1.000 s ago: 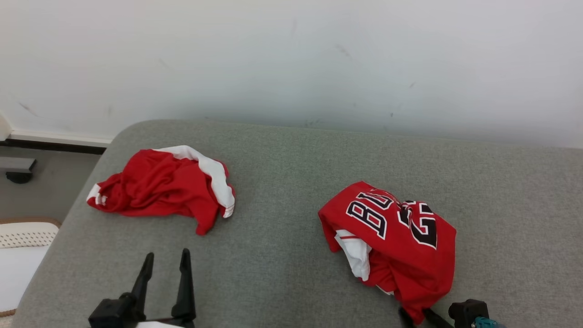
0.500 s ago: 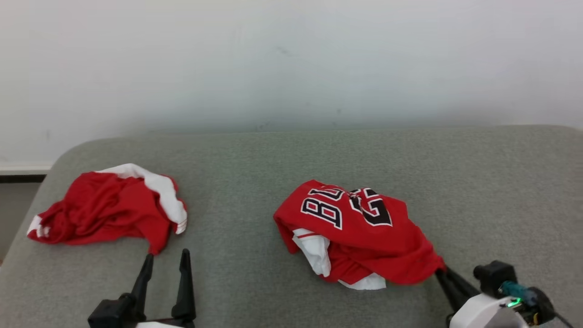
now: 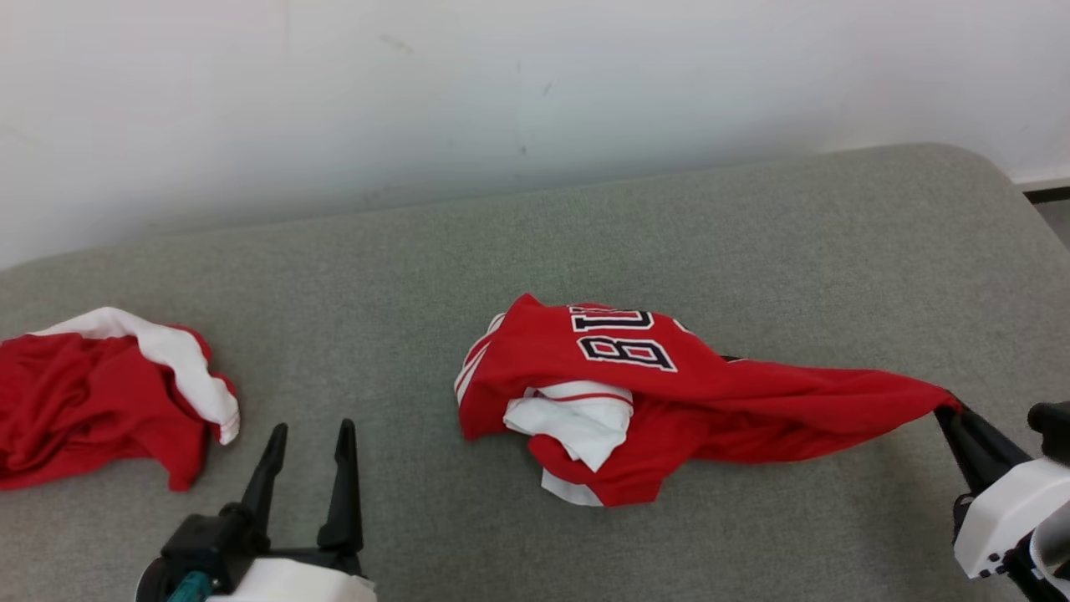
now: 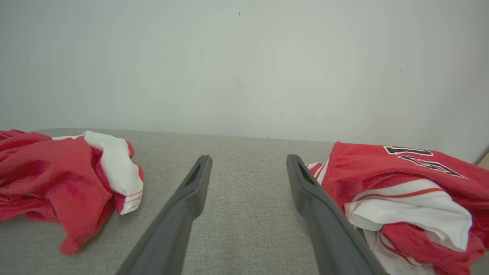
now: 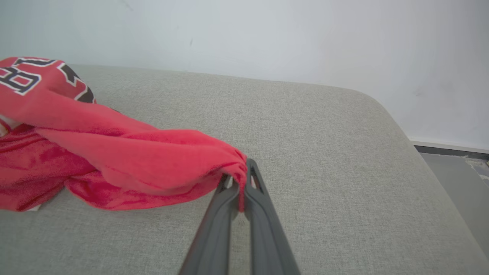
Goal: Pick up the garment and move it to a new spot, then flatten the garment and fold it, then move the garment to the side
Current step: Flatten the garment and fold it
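The garment (image 3: 669, 393) is a red jersey with black-and-white numbers and white lining, lying crumpled on the grey cushion (image 3: 535, 251). One red corner is stretched out to the right, and my right gripper (image 3: 949, 407) is shut on it. In the right wrist view the two dark fingers pinch that red fabric (image 5: 153, 156) at the gripper's (image 5: 241, 179) tips. My left gripper (image 3: 309, 431) stands open at the lower left, with nothing between its fingers; in the left wrist view the gripper (image 4: 248, 162) points between the two garments, the jersey (image 4: 401, 183) at its right.
A second red and white garment (image 3: 100, 401) lies bunched at the cushion's left edge, also in the left wrist view (image 4: 57, 179). A pale wall (image 3: 535, 84) rises behind the cushion. The cushion's rounded right corner (image 5: 386, 114) drops to the floor (image 5: 458, 175).
The camera has swung right. My right gripper has shut on the jersey's corner and pulled it out to the right, stretching the fabric. The left gripper has stayed open.
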